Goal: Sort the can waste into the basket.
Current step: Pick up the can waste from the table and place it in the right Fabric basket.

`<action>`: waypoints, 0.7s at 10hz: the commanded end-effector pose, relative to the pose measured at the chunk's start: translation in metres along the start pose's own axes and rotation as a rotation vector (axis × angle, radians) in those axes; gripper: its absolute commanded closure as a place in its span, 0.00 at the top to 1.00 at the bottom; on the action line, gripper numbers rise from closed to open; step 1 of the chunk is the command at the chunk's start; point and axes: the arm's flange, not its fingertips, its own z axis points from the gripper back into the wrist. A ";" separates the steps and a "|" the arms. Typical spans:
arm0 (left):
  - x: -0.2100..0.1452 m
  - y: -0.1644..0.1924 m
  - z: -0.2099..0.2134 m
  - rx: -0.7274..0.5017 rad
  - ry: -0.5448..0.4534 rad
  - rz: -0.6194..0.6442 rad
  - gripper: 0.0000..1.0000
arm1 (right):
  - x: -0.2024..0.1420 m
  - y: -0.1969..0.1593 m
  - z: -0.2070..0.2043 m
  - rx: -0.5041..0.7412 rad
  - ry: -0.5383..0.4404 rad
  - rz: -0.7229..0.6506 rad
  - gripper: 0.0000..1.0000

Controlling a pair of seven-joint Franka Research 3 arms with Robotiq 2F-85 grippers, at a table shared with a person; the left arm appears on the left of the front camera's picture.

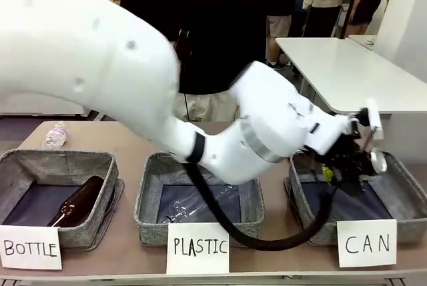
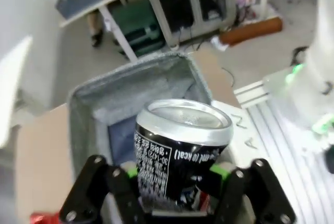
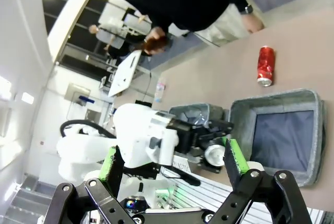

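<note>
Grey cloth baskets, three of them, sit in a row along the near edge of the brown bench (image 1: 127, 249). Each has one white paper sign (image 1: 197, 247): BOTTLE, PLASTIC, CAN.

Two cans show. The left fingers (image 2: 117, 185) are squeezed tight on the printed can (image 2: 182, 135) and hold it just over the CAN basket (image 1: 410, 193) at the near right corner of the bench. The red can (image 3: 265, 66) lies on its side on the bench, near that basket's far side. The right fingers (image 3: 107, 166) are spread wide and hold nothing.

One brown bottle (image 1: 77, 203) lies in the BOTTLE basket (image 1: 20, 166). One clear bottle (image 1: 57, 134) lies by the far left corner.

A person (image 1: 220, 26) in black stands at the far edge — behind are a white table (image 1: 347, 66) and more people.
</note>
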 end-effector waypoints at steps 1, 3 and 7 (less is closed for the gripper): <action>0.008 0.010 -0.012 -0.019 0.030 -0.012 0.01 | 0.001 0.001 0.000 0.014 -0.003 -0.003 1.00; -0.001 0.010 -0.020 -0.060 0.049 0.023 0.56 | 0.001 0.001 0.000 0.014 -0.003 -0.003 1.00; 0.002 0.009 -0.020 -0.057 0.061 0.020 1.00 | 0.001 0.001 0.000 0.014 -0.003 -0.003 1.00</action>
